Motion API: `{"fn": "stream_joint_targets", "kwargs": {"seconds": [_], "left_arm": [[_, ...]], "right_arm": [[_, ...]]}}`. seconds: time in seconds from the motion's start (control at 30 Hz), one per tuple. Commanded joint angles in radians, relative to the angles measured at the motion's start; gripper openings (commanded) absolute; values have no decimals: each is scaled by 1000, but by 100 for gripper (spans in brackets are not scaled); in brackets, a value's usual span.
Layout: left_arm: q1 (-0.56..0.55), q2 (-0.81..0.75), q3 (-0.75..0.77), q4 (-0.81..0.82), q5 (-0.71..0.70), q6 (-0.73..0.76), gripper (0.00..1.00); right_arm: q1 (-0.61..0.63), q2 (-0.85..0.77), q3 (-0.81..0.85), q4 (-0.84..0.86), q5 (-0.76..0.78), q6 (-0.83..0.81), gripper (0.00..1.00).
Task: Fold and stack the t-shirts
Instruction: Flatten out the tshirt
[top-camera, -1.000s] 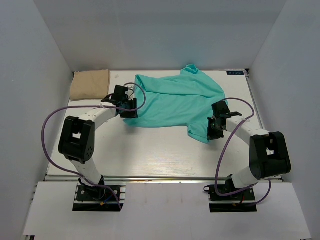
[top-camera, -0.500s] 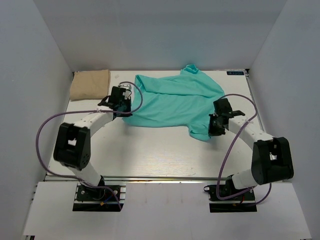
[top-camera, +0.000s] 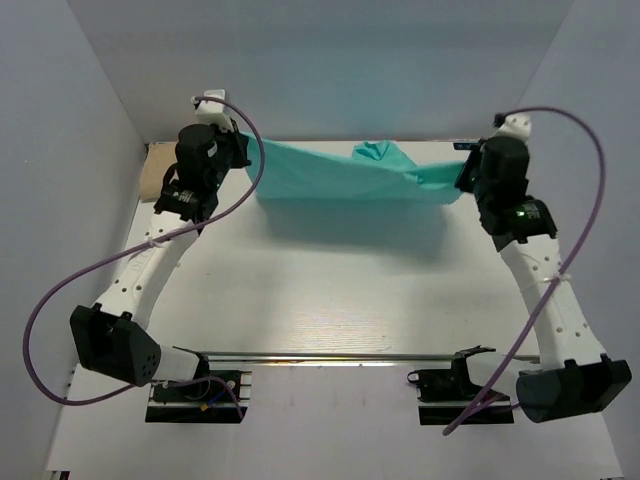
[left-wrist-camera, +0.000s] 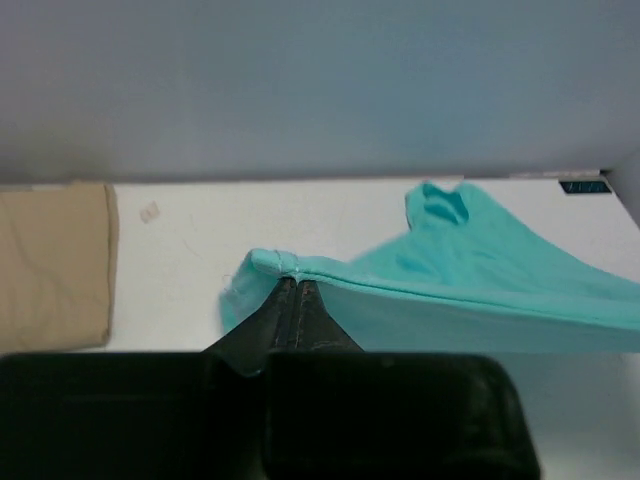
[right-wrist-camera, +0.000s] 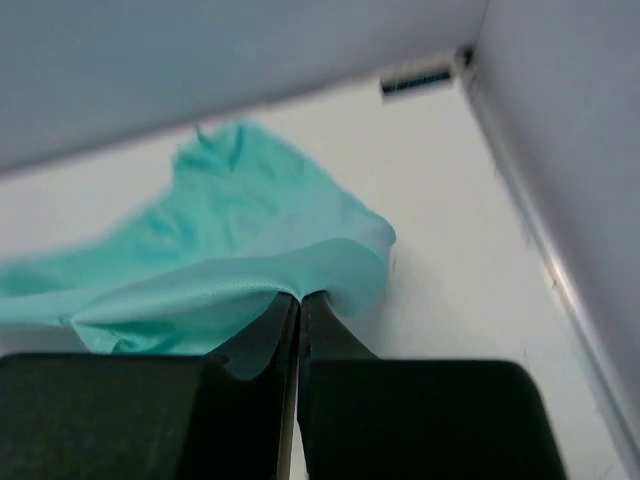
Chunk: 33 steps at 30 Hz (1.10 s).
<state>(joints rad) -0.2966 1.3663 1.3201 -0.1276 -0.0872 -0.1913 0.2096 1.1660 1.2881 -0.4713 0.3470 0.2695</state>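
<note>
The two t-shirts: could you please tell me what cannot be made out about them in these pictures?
- Top external: the tan-beige cloth t-shirt is mostly hidden behind the left arm.
- Left wrist: the teal-green cloth t-shirt runs off the right edge; the tan one runs off the left.
- Right wrist: the teal shirt is blurred, its lower part hidden behind the fingers.

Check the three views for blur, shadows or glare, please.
Top external: sharp, even light, with a soft shadow under the teal shirt on the table. Left wrist: the shirt's far end is smeared, and the left hand is underexposed, nearly black. Right wrist: soft throughout, and the right hand is likewise black.
</note>
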Motion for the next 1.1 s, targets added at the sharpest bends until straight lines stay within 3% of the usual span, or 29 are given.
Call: {"fn": "stream_joint_targets", "kwargs": {"seconds": [0.0, 0.23, 0.4, 0.77, 1.07], "left_arm": [[5, -70, 94, -4, -62, 53, 0], [5, -154, 244, 5, -46, 115, 0], [5, -237, 316, 5, -36, 153, 0], [5, -438, 340, -44, 1, 171, 0], [5, -461, 326, -98, 24, 141, 0]], "right_arm": [[-13, -37, 189, 101, 155, -99, 0], [-15, 1, 532, 109, 126, -326, 0], [-9, -12, 655, 132, 109, -409, 0], [-10, -238, 605, 201, -13, -437, 0], [-7, -249, 577, 201, -11, -426, 0]]}}
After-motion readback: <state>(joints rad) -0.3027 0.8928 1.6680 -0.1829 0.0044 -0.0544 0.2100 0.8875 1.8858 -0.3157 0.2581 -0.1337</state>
